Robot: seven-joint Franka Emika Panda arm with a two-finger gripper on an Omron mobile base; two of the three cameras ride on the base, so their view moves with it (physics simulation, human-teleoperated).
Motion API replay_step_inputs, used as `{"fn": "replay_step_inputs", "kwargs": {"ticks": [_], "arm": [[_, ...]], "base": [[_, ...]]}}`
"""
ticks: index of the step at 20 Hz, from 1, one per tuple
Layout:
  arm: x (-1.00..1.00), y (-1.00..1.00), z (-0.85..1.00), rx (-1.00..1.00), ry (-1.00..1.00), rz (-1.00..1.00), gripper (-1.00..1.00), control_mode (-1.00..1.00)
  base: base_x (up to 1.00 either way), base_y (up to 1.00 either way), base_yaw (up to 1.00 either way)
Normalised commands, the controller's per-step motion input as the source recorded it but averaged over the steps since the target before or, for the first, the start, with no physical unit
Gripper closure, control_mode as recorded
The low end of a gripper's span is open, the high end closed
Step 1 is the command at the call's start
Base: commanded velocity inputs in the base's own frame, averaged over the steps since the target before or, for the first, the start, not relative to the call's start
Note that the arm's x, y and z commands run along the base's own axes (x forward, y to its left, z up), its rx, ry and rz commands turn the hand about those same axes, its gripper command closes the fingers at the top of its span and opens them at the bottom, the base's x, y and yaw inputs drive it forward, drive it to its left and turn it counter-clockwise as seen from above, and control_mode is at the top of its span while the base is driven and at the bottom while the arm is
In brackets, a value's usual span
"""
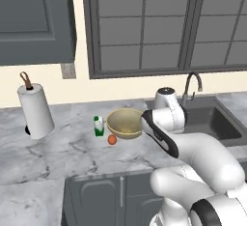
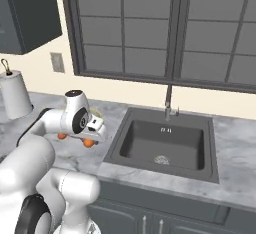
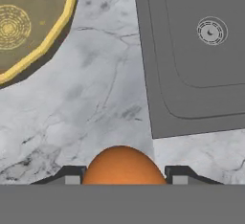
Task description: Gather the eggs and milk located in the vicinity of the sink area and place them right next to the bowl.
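orange-brown egg [image 3: 122,165] is pinched between the gripper [image 3: 122,174] fingertips, over the marble counter [image 3: 95,98] between the empty bowl [image 3: 28,27] and empty sink [image 3: 201,50]; other egg [image 1: 112,140] and milk carton [image 1: 99,125] sit beside the bowl, no readable label

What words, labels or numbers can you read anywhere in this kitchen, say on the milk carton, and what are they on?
No readable text anywhere.
Milk carton: white with a green band, any print too small to read.
Paper towel roll: plain white.
Bowl, sink, and the egg between the gripper fingers: no markings.
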Motion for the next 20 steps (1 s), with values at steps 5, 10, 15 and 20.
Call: {"fn": "replay_step_inputs", "kwargs": {"ticks": [5, 10, 15, 20], "arm": [[0.0, 0.0, 0.0, 0.0, 0.0, 0.0, 1.0, 1.0], [0.0, 0.0, 0.0, 0.0, 0.0, 0.0, 1.0, -1.0], [0.0, 0.0, 0.0, 0.0, 0.0, 0.0, 1.0, -1.0], [-0.05, 0.0, -0.18, 0.02, -0.14, -0.19, 1.0, -1.0]], "base": [[0.0, 0.58, -0.01], [0.0, 0.36, -0.01], [0.0, 0.0, 0.0], [0.0, 0.0, 0.0]]}}
